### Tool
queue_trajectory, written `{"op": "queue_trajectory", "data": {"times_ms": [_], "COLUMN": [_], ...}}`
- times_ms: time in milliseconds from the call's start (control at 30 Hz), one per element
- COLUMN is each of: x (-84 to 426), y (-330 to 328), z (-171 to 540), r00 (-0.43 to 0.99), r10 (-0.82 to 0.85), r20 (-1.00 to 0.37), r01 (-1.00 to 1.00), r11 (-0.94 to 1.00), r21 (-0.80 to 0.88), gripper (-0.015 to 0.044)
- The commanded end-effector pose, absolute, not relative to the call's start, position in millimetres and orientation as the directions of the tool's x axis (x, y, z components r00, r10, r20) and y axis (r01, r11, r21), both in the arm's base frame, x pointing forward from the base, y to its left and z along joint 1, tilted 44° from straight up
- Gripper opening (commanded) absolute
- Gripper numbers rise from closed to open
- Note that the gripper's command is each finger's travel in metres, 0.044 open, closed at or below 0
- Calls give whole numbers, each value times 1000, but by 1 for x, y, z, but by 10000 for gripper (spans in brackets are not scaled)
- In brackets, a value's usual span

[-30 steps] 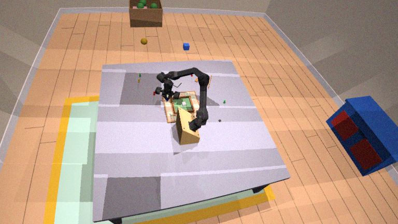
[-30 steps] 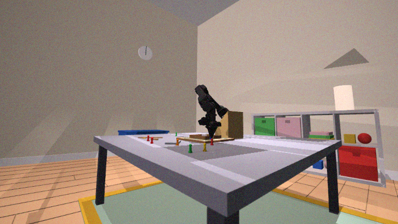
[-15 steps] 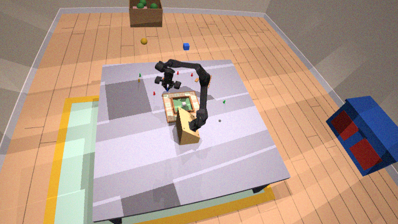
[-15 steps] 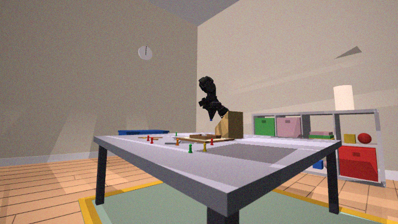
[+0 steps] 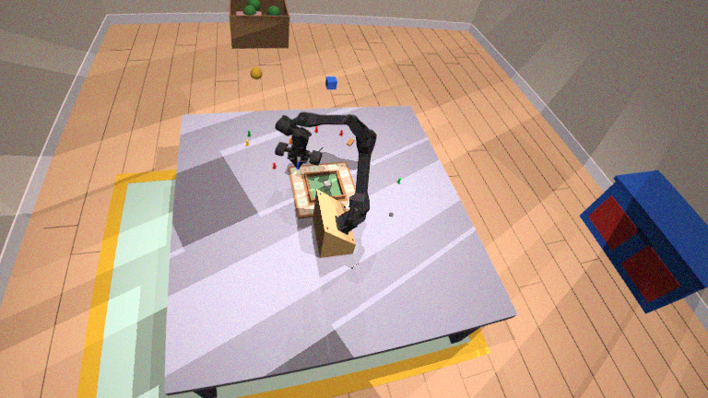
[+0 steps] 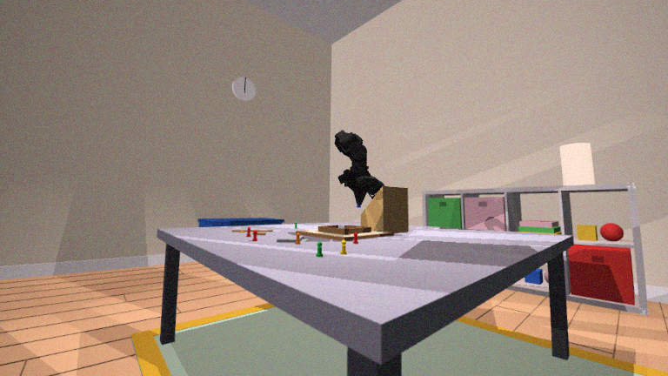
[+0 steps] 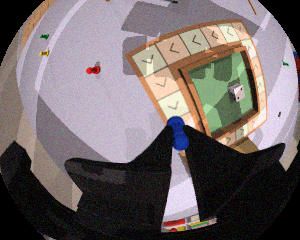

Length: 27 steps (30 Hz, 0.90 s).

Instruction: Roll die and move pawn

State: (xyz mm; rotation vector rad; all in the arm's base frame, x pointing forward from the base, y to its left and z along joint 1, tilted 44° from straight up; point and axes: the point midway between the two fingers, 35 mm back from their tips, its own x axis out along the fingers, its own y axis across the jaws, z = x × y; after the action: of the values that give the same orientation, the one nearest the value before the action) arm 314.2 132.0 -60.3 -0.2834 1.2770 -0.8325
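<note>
One blue pawn [image 5: 298, 166] [image 6: 358, 205] [image 7: 178, 133]: raised clear of the board [image 5: 293, 180] [image 6: 315, 235] [image 7: 174, 49]
Tool [image 5: 297, 164] [image 6: 358, 203] [image 7: 177, 130]: closed around that pawn
White die [image 5: 327, 183] [image 7: 236, 92]: inside the tray [image 5: 308, 187] [image 6: 344, 228] [image 7: 196, 102], toward three o'clock in the wrist view
Red pawn [image 5: 274, 166] [image 7: 93, 70]: on the surface [image 5: 250, 289] [image 7: 105, 100], at nine o'clock from the blue one, seen from the top

The pawn [image 5: 298, 166] [image 6: 358, 205] [image 7: 178, 133] is blue, the pincer [image 5: 298, 163] [image 6: 358, 204] [image 7: 177, 130] black; the die [image 5: 327, 183] [image 7: 236, 92] is whitish with dark pips; the dice tray [image 5: 319, 193] [image 7: 220, 95] has a green floor and brown walls; around it the board [image 5: 293, 185] [image 6: 315, 233] [image 7: 155, 82] shows squares alternating pale green and pinkish tan, marked with dark arrows, inside an orange-brown border; the table [image 5: 250, 289] [image 6: 418, 278] [image 7: 90, 110] has a pale lilac-grey top, streaked with darker and lighter patches, and dark legs; the mat [image 5: 136, 227] [image 6: 295, 337] is pale green edged in yellow; the cabinet [image 5: 666, 216] is blue with red panels; the planks [image 5: 469, 127] [image 6: 98, 298] are orange-tan with dark seams
</note>
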Motion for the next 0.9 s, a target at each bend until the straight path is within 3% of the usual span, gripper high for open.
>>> {"op": "queue_trajectory", "data": {"times_ms": [0,867], "x": [305,254], "y": [126,78], "z": [-66,-104], "r00": [54,53], "r10": [-679,-681], "r20": [-732,-730], "r01": [396,394], "r11": [687,686], "r21": [-609,-611], "gripper": [0,0]}}
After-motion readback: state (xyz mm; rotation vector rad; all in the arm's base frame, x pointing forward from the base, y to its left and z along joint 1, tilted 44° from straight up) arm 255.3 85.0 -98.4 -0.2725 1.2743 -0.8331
